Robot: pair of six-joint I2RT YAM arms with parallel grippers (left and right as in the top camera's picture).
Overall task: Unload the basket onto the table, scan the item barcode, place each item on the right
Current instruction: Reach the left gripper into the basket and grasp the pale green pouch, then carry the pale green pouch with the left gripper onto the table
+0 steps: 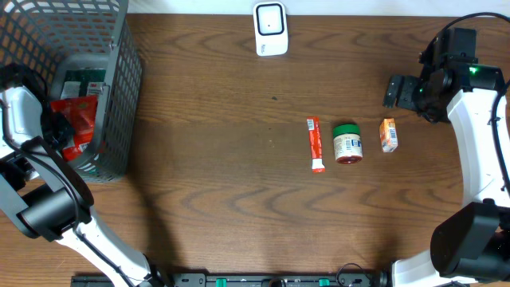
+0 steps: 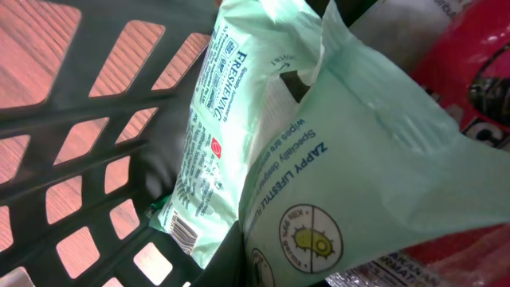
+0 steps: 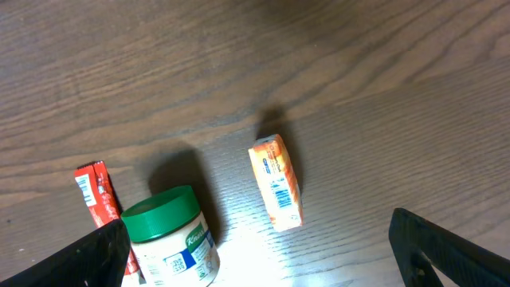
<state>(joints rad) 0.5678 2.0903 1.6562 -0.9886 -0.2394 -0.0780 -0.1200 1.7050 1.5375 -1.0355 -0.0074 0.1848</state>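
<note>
My left gripper [image 1: 57,126] reaches down inside the grey mesh basket [image 1: 121,80]. In the left wrist view a pale green wipes packet [image 2: 351,159] fills the frame, folded and pressed right up against the gripper, which is shut on it. Its barcode [image 2: 185,233] shows at the lower left. The white scanner [image 1: 270,29] stands at the table's far edge. My right gripper [image 1: 396,89] hovers open above the table's right side, over a small orange box [image 3: 276,182].
A red stick packet [image 1: 315,144], a green-lidded jar [image 1: 347,143] and the orange box [image 1: 388,135] lie in a row right of centre. Red packets [image 1: 76,119] fill the basket beside the wipes. The basket wall [image 2: 80,159] stands close on the left.
</note>
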